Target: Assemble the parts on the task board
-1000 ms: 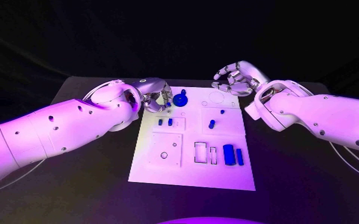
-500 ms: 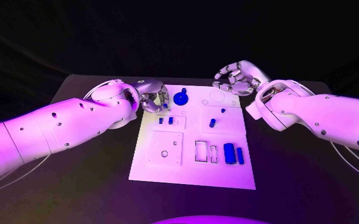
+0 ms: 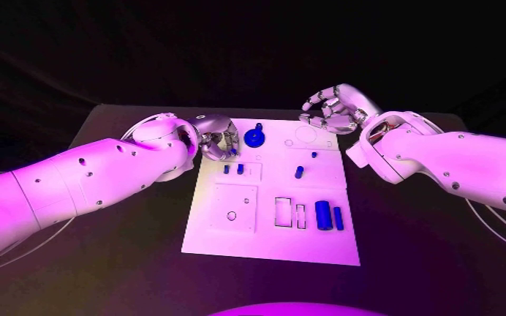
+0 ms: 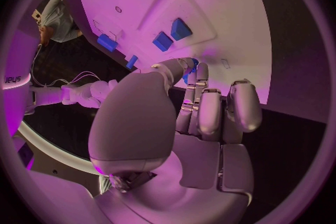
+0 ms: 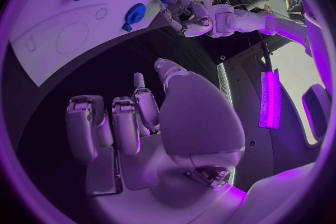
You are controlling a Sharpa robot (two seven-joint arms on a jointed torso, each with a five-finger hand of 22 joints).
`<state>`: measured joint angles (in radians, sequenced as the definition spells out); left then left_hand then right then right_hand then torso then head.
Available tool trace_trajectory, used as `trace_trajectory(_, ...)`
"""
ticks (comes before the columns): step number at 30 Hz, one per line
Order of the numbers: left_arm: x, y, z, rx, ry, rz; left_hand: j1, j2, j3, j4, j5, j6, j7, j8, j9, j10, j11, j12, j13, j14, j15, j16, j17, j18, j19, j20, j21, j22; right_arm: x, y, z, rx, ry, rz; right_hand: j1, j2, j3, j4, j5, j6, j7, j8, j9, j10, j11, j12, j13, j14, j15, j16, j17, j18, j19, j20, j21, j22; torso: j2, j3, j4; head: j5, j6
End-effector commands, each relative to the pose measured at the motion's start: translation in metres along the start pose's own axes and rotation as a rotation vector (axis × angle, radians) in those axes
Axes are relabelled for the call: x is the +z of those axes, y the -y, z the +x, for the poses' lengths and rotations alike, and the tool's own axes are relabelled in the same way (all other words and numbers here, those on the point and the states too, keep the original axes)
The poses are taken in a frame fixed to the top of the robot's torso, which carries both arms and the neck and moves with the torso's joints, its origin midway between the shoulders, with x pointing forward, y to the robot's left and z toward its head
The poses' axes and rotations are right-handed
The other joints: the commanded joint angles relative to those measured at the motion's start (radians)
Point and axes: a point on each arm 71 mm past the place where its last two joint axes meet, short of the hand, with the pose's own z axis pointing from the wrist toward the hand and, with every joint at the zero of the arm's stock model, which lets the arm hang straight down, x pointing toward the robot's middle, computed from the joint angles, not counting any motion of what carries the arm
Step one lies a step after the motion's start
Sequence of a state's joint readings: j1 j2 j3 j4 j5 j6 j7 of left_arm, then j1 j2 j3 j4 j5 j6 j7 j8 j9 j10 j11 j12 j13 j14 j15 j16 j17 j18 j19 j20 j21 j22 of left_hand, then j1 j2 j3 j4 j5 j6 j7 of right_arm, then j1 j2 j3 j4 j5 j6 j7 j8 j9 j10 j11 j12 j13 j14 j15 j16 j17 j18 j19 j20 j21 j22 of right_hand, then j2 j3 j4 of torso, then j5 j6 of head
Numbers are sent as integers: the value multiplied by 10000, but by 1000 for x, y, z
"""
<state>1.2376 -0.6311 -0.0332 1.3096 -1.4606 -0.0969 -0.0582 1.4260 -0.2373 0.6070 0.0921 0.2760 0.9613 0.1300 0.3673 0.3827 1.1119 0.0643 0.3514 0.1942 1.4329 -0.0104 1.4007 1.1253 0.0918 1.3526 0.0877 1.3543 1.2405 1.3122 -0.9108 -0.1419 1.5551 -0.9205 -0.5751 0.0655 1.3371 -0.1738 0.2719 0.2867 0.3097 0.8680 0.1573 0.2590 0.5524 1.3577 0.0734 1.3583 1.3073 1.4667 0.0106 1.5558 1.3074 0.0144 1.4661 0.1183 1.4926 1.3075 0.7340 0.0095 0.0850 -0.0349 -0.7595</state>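
The left hand (image 3: 216,137) sits at the far left corner of the task board (image 3: 238,235), its fingers curled in together. In the left wrist view a small blue part (image 4: 190,67) shows at the fingertips (image 4: 199,74), pinched between thumb and finger as far as can be made out. Just beside that hand, on the white board, lies the blue gear (image 3: 254,138) with a short stem at its far side. Nearer the robot, two small blue pegs (image 3: 233,170) stand side by side in the board's left column, and below them is a square plate with a small round hole (image 3: 231,217). In the middle column a small blue piece (image 3: 298,172) rests on the board, with another tiny blue one (image 3: 313,156) just beyond it. Toward the near edge, two empty rectangular slots (image 3: 290,213) lie next to a wide blue block (image 3: 322,216) and a narrow blue bar (image 3: 338,219), the two close together. The right hand (image 3: 332,113) hovers above the dark surface (image 3: 422,257) at the board's far right corner, fingers curled loosely with nothing in them; the right wrist view shows its fingers (image 5: 115,123) apart from the thumb and clear of the board.
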Motion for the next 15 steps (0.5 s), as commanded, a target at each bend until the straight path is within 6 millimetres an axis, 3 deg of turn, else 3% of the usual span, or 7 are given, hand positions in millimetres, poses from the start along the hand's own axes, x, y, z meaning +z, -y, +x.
trace_trajectory(1,1,4,1,-98,-127,166,-120,2,-6,15,-37,83,0,-52,17,57,9,-74,-16,-7,52,25,-12,-92,40,19,28,-8,0,-1,1,-64,-109,-109,-77,49,70,-16,47,-35,-15,55,-12,-65,8,-25,345,896,-74,-69,2114,88,496,-89,-45,2042,-8,1,3,14,-4)
trace_trajectory(15,1,4,0,-120,68,173,-115,15,-1,10,-45,94,0,-57,18,77,8,-86,-17,-7,53,27,-10,-95,49,17,38,8,0,-1,2,-67,-111,-103,-77,49,70,-16,47,-35,-15,55,-12,-65,8,-25,345,896,-74,-69,2114,88,496,-89,-45,2042,5,0,0,-22,11)
